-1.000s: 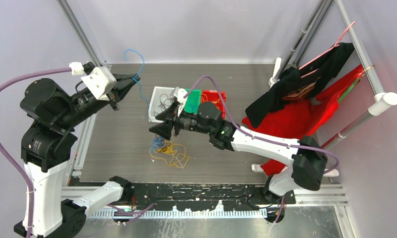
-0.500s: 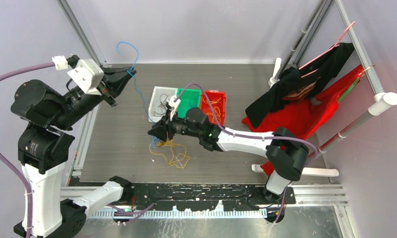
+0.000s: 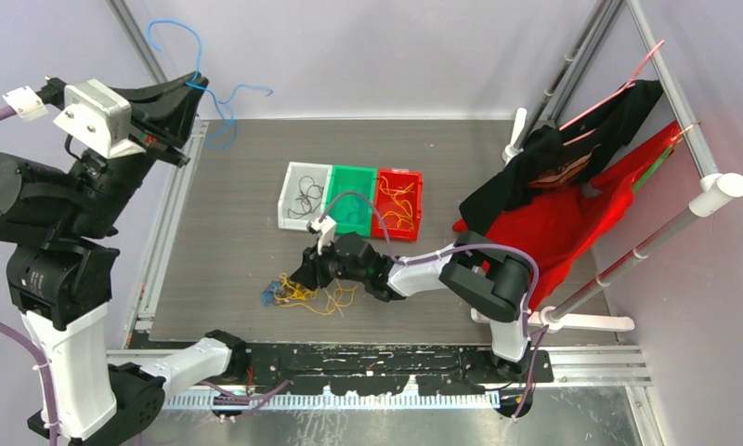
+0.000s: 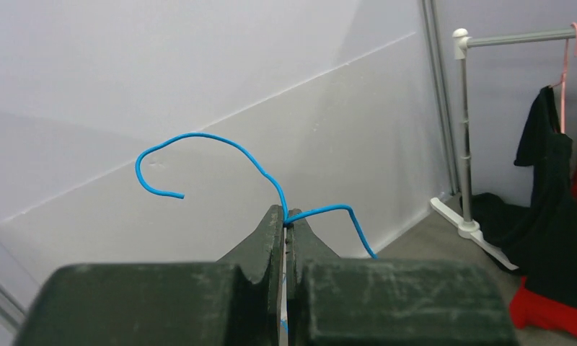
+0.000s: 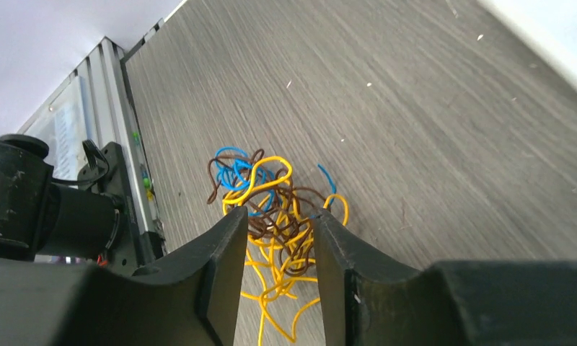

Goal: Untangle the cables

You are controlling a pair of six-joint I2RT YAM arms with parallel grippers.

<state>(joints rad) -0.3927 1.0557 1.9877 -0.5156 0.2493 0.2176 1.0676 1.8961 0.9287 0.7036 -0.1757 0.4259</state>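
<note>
A tangle of yellow-orange, blue and dark brown cables point(image 3: 305, 295) lies on the grey table near its front edge. My right gripper point(image 3: 302, 276) is low over it and open. In the right wrist view the tangle point(image 5: 267, 189) sits just past and partly between the spread jaws of the right gripper point(image 5: 280, 215). My left gripper point(image 3: 192, 91) is raised high at the far left, shut on a single blue cable point(image 3: 227, 92) that hangs free in the air. In the left wrist view the blue cable point(image 4: 221, 138) curls out of the closed tips of the left gripper point(image 4: 285, 217).
A white bin point(image 3: 290, 177), a green bin point(image 3: 356, 174) and a red bin point(image 3: 418, 179) stand side by side mid-table, the white and red ones holding wires. A garment rack with black and red clothes point(image 3: 572, 186) fills the right side. A metal rail point(image 3: 168, 232) runs along the table's left edge.
My left gripper rose and swung left, lifting the blue cable away from the table. My right gripper dropped toward the front edge, down onto the tangle.
</note>
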